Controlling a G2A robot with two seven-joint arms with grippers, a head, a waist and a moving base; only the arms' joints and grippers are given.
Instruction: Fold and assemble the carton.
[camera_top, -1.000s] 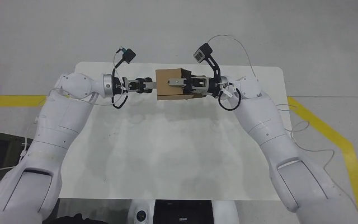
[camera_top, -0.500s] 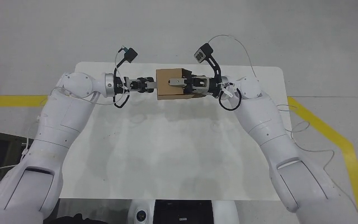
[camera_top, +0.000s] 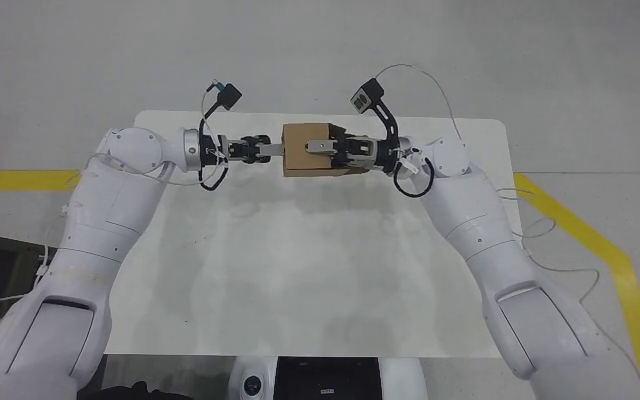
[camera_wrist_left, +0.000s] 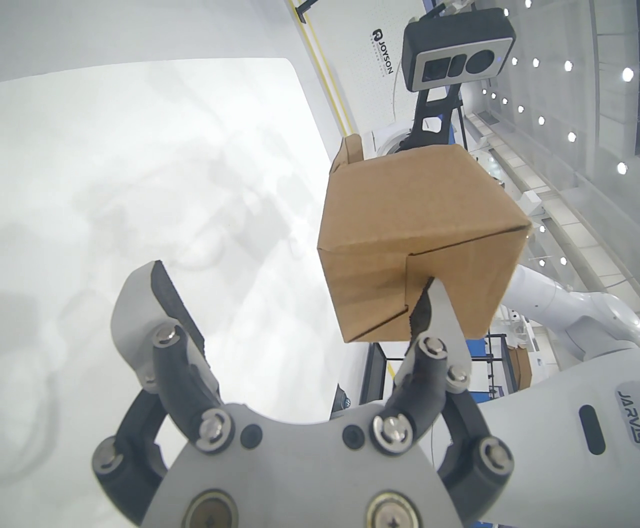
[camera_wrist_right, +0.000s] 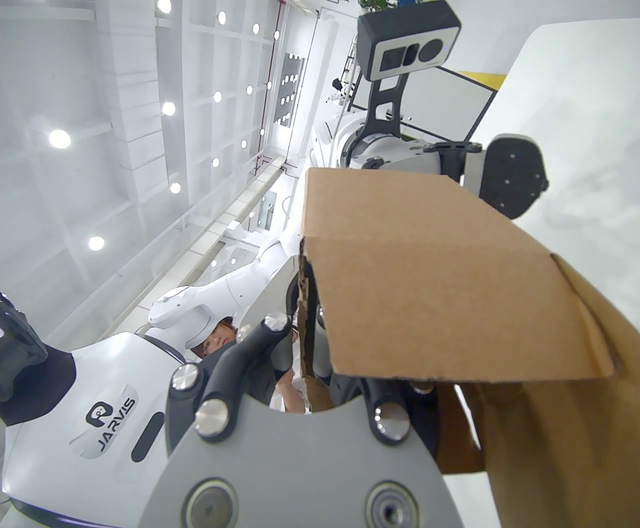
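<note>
Stretching away from the robot, the white bench (camera_top: 300, 300) carries nothing beneath the arms. Over its far part the brown carton (camera_top: 300, 160) hangs in the air between both hands. The right hand (camera_top: 322, 148) is clamped on one carton wall, with one finger outside on top and the other inside. The left hand (camera_top: 272, 151) is spread wide and grips nothing, with one fingertip (camera_wrist_left: 437, 300) touching the carton's folded end.

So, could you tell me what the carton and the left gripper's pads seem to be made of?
The carton looks like brown corrugated cardboard, matte, with a raw layered edge. On the left gripper, the pads look black and matte, probably rubber or foam.
</note>
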